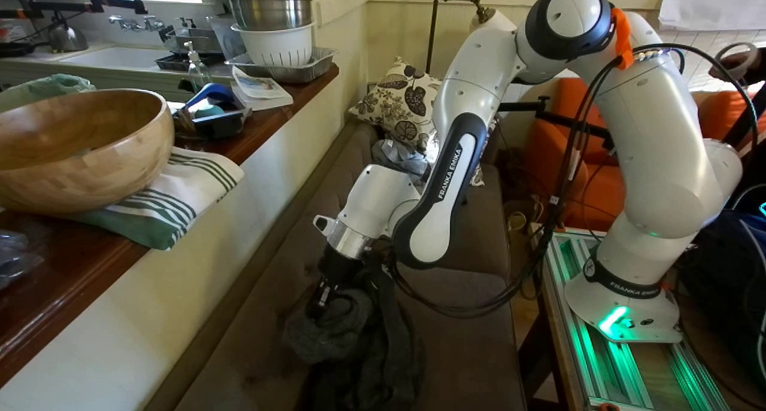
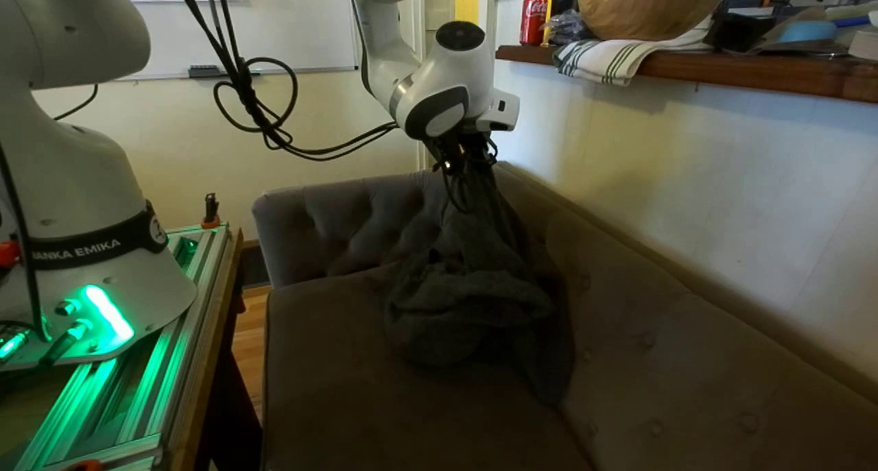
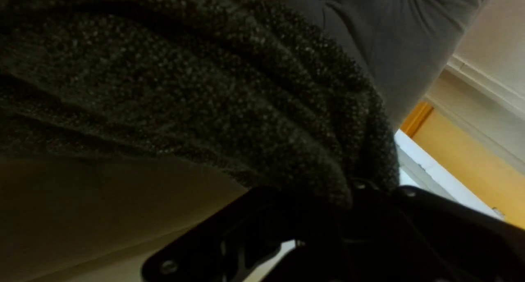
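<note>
Gripper (image 3: 328, 196): pinching a fold of the dark cloth (image 2: 473, 306), above the seat of the sofa (image 2: 329, 389).
Fingers (image 3: 242, 220): black on black in the wrist view, tips covered by fabric, so the exact line of contact is hard to make out.
Cloth: speckled grey-green up close; it hangs from the fingers, the rest heaped on the sofa. Its edges melt into shadow, and the bottom of an exterior view crops it.
Arm (image 1: 449, 189): bends down over the sofa; an exterior view cuts off its upper links.
Cables (image 1: 479, 311): droop beside the arm, lost in darkness near the gripper.
Sofa: brown-grey, tufted, running out of frame.
Cushion (image 1: 401, 97): patterned, at the sofa's end, partly behind the arm, with crumpled bluish fabric (image 1: 398, 157) in front; I cannot tell what that is.
Ledge (image 1: 78, 267): wooden, along the wall; carries a wooden bowl (image 1: 84, 154) on a striped towel (image 1: 185, 189). Both exterior views crop the bowl, and its inside is mostly hidden.
Can (image 2: 534, 20): red, on the ledge.
</note>
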{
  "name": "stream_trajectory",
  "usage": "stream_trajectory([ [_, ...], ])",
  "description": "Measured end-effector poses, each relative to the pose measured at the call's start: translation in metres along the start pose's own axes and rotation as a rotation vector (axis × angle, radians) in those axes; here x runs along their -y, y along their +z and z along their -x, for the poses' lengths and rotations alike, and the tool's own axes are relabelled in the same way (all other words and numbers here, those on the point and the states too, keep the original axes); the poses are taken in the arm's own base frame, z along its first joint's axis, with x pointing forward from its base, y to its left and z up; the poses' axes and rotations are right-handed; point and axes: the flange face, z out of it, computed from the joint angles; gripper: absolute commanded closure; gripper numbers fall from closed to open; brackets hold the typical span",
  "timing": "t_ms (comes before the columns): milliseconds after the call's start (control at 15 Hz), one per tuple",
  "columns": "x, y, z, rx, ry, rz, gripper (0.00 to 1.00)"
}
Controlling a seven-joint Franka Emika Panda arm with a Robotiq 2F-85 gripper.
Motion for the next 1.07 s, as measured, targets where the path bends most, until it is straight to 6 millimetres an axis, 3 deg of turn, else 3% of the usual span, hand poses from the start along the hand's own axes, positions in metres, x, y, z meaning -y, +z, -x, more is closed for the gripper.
stream_trajectory([
  [467, 0.054, 0.09, 0.088, 0.277, -0.107, -0.22, 0.98],
  [533, 0.056, 0.104, 0.1, 0.317, -0.119, -0.255, 0.93],
  [600, 0.056, 0.119, 0.111, 0.356, -0.126, -0.289, 0.66],
  [667, 0.053, 0.133, 0.119, 0.392, -0.129, -0.325, 0.64],
  [867, 0.04, 0.165, 0.127, 0.48, -0.111, -0.424, 0.45],
  [1067, 0.023, 0.165, 0.113, 0.456, -0.073, -0.428, 0.25],
])
